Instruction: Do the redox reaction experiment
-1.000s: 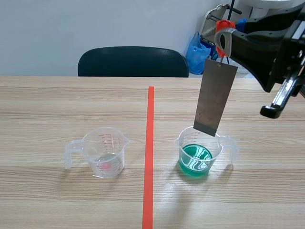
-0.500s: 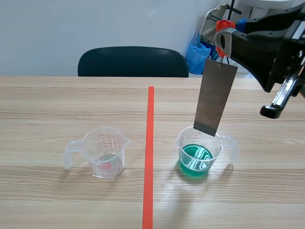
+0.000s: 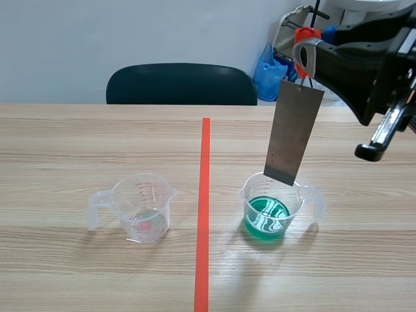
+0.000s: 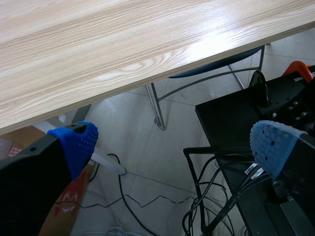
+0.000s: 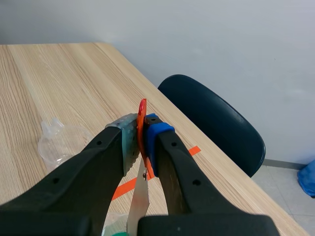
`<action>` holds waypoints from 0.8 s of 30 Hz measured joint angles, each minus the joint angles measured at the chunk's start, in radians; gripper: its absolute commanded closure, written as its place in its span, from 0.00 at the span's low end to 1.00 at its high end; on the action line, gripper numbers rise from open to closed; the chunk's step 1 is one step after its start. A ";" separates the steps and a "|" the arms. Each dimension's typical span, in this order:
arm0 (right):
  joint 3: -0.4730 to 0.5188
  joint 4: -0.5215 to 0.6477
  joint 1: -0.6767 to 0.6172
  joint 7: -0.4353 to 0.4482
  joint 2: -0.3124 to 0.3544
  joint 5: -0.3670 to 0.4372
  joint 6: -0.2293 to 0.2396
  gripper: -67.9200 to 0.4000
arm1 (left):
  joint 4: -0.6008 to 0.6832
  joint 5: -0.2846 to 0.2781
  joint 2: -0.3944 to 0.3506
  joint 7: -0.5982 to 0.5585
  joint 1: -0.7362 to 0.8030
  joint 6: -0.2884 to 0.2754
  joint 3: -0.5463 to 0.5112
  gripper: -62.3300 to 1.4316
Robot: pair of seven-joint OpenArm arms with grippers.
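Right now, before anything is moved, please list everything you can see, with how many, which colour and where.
clear cup: one, transparent plastic with red marks, on the table left of the tape line
green cup: one, transparent with green liquid, right of the tape line
metal plate: one, grey, hanging tilted over the green cup, lower edge near its rim
clip: one, orange-red, holding the plate from above
table: one, light wood
tape line: one, orange-red, down the table's middle
chair: one, black, behind the table
bag: one, blue, beyond the chair
cables: several, black, on the floor
left gripper: open, off the table's edge
right gripper: shut on the clip
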 measured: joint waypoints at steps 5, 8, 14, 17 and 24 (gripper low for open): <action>0.000 0.000 0.000 0.000 0.000 0.000 0.000 0.98 | 0.000 0.000 0.000 0.000 -0.009 0.000 0.000 0.00; 0.000 0.000 0.000 0.000 0.000 0.000 0.000 0.98 | 0.000 0.000 0.000 0.000 -0.011 0.000 0.000 0.00; 0.000 0.000 0.000 0.000 0.000 0.000 0.000 0.98 | 0.000 0.000 0.000 0.000 -0.011 0.000 0.000 0.00; 0.000 0.000 0.000 0.000 0.000 0.000 0.000 0.98 | 0.000 0.000 0.000 0.000 -0.011 0.000 0.000 0.00; 0.000 0.000 0.000 0.000 0.000 0.000 0.000 0.98 | 0.000 0.000 0.000 0.000 -0.011 0.000 0.000 0.00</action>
